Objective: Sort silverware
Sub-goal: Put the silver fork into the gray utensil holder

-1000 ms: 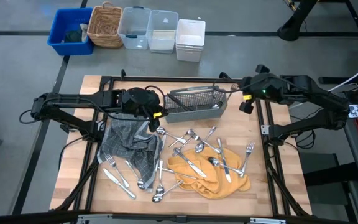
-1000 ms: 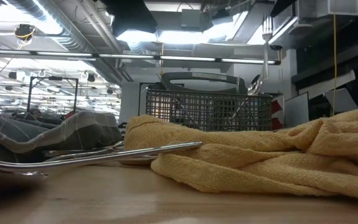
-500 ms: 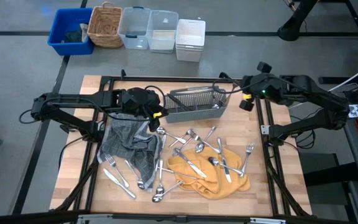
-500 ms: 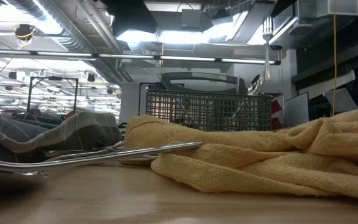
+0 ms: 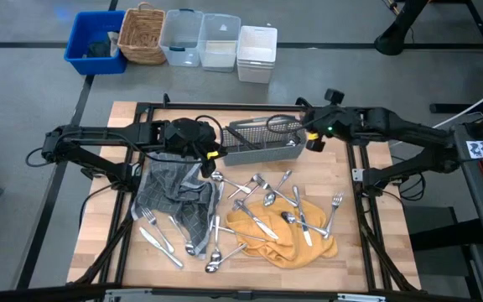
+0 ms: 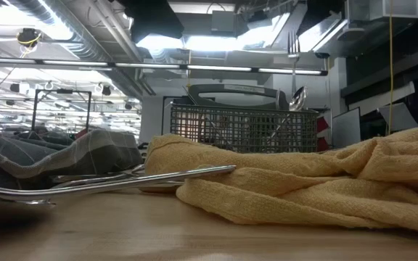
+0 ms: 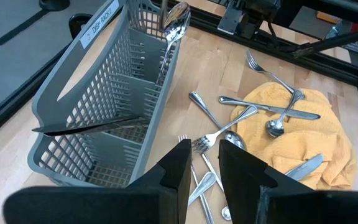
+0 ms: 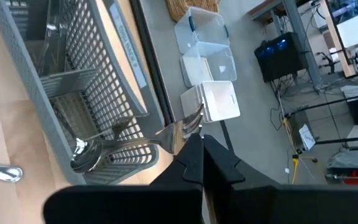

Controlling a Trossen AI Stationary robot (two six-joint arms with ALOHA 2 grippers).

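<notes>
The right gripper [image 8: 194,138] pinches a fork [image 8: 178,129] tight above the right end of the grey caddy [image 5: 262,141]. The left gripper [image 7: 201,163], its fingers a little apart and empty, waits by the caddy's left end. More silverware [image 5: 262,205] lies on the table [image 5: 355,226] and the yellow cloth [image 5: 296,239].

The right gripper [image 5: 307,134] is now closer to the grey caddy [image 5: 262,143]. Before, it was out past the caddy's right end, near the edge of the counter [image 5: 376,210]. Now it sits right at that end of the caddy. It holds a fork [image 8: 178,132] pinched tight between its fingers, and the fork has come along with it. Seen from low down, the fork [image 6: 294,45] hangs above the caddy [image 6: 244,127], a little more to the left than before.
</notes>
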